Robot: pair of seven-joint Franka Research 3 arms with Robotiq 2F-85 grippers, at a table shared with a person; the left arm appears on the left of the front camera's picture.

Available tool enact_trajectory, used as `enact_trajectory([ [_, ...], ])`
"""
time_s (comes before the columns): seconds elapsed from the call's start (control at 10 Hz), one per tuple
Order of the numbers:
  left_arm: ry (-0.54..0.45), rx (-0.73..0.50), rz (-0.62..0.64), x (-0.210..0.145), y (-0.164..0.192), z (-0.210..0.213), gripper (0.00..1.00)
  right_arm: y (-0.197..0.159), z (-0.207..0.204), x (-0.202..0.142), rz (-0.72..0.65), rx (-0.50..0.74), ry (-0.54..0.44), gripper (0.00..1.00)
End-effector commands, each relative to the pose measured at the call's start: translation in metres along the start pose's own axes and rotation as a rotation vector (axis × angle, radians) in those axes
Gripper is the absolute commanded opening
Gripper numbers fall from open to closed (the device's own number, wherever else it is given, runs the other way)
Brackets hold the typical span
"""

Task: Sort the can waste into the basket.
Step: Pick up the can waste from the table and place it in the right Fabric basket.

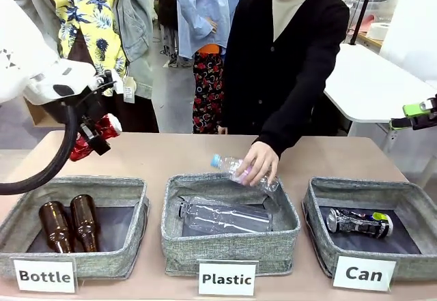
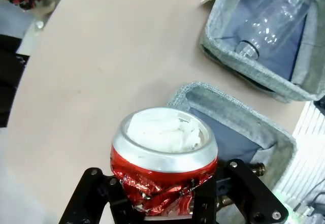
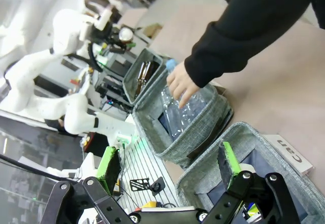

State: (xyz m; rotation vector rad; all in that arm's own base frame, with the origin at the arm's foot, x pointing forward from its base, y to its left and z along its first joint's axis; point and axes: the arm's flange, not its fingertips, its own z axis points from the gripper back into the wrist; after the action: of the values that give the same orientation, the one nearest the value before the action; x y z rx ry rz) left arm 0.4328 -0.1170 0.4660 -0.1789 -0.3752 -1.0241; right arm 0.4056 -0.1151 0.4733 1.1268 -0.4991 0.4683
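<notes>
Clamping the crushed red can (image 2: 163, 164) between its black fingers, the left gripper (image 1: 95, 132) hangs in the air above the far left part of the table (image 1: 184, 152), with the can tilted and its silver top end facing the wrist camera. Below and just ahead of this gripper lies the grey bin with the "Bottle" card (image 1: 45, 276), where two brown glass bottles (image 1: 69, 223) rest side by side. Farther from the gripper, toward the table's middle, is the bin with the "Plastic" card (image 1: 227, 278), holding a clear plastic bottle (image 1: 224, 216).

A person's hand (image 1: 259, 162) holds a second clear bottle with a blue cap (image 1: 235, 170) over the far rim of that middle bin.

The right gripper (image 3: 167, 165) has its jaws spread wide, green pads (image 3: 229, 164) apart with nothing between them. It is held off the right edge of the table, raised above it. Directly under and ahead of its fingers sits the Can basket (image 1: 319, 212), its white "Can" card (image 3: 290, 153) just beyond the right pad. Inside this basket lies the dark crushed can with green and yellow markings (image 1: 359, 222), on its side on the dark lining, well apart from the red can.
</notes>
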Motion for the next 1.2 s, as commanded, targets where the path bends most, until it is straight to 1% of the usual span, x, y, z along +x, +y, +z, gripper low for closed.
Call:
enact_trajectory([
  [0.0,-0.055,-0.12,-0.145,0.015,-0.01,0.001,0.0,0.001,0.003,0.001,0.02,0.006,0.008,1.0],
  [0.1,-0.078,-0.172,-0.271,0.044,-0.027,-0.007,0.0,0.001,0.003,0.001,0.02,0.006,0.008,1.0],
  [0.2,-0.056,-0.183,-0.332,0.053,-0.029,-0.007,0.0,0.001,0.003,0.001,0.02,0.006,0.008,1.0],
  [0.4,0.001,-0.16,-0.281,0.047,-0.019,-0.01,0.0,0.001,0.003,0.001,0.02,0.006,0.008,1.0],
  [0.5,0.003,-0.181,-0.291,0.042,-0.02,-0.013,0.0,0.001,0.003,0.001,0.02,0.006,0.008,1.0],
  [0.6,-0.013,-0.205,-0.314,0.045,-0.024,-0.018,0.0,0.001,0.003,0.001,0.02,0.006,0.008,1.0],
  [0.8,-0.049,-0.218,-0.364,0.069,-0.044,-0.024,0.0,0.0,0.0,0.0,0.0,0.0,0.0,1.0],
  [0.9,-0.091,-0.215,-0.382,0.098,-0.063,-0.028,0.0,0.02,0.031,-0.008,-0.068,-0.006,0.107,1.0],
  [1.0,-0.155,-0.166,-0.378,0.13,-0.085,-0.031,0.0,0.032,0.065,-0.023,-0.079,-0.09,0.141,1.0],
  [1.1,-0.214,-0.137,-0.403,0.166,-0.107,-0.034,0.0,0.042,0.105,-0.045,-0.068,-0.185,0.171,1.0],
])
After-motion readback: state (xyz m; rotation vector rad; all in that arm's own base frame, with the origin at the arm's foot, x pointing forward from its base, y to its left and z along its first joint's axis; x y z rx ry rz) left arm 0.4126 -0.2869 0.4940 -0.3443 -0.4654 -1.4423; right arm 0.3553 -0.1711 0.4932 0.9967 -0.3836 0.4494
